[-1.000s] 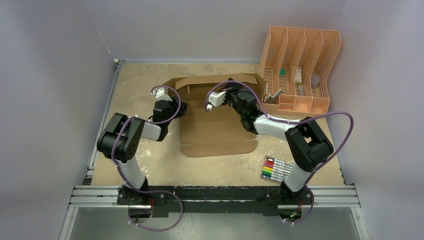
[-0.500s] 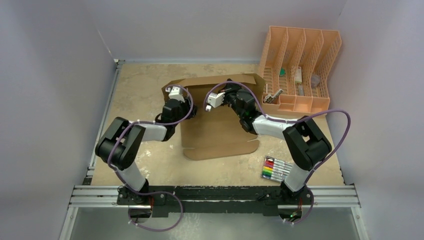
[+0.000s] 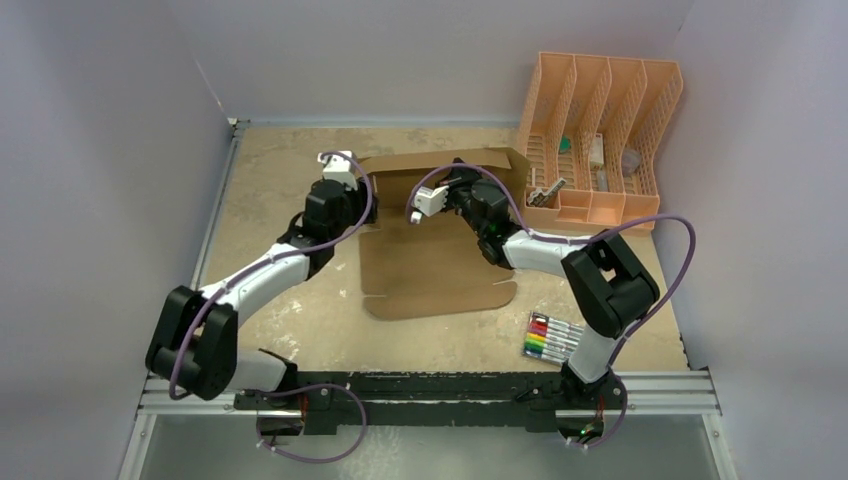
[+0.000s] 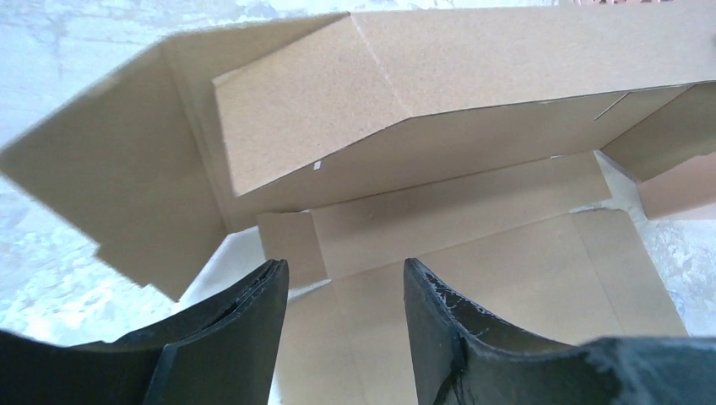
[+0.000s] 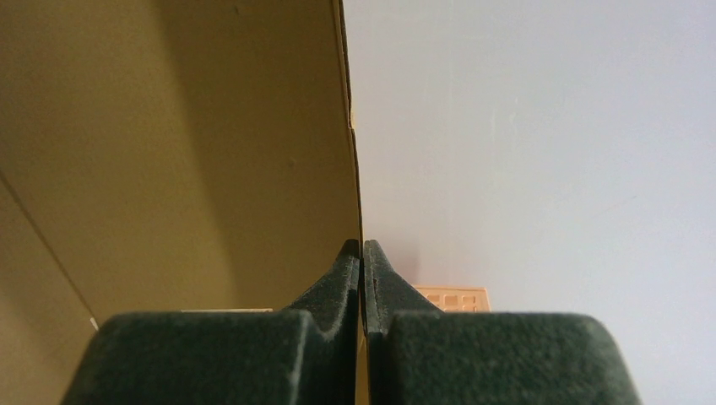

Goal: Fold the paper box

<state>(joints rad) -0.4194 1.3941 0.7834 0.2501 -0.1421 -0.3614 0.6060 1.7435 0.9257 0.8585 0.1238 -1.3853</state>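
Note:
The paper box [image 3: 430, 265] is a brown cardboard sheet lying flat mid-table, with its far panel [image 3: 440, 162] folded up and leaning over. My right gripper [image 3: 463, 185] is shut on the edge of that raised panel; in the right wrist view the fingertips [image 5: 361, 251] pinch the thin cardboard edge [image 5: 350, 126]. My left gripper [image 3: 350, 195] is open and empty at the box's far left corner. In the left wrist view its gripper [image 4: 344, 274] hovers over the flat base [image 4: 473, 253], facing the raised panel [image 4: 405, 76] and a left side flap [image 4: 118, 186].
A peach slotted organizer [image 3: 600, 130] with small items stands at the back right, close to the box's right end. A pack of coloured markers [image 3: 553, 337] lies at the front right. Grey walls enclose the table on three sides.
My left arm has stretched out and its gripper has moved up toward the box's far left corner. The right gripper has kept its hold on the raised panel.

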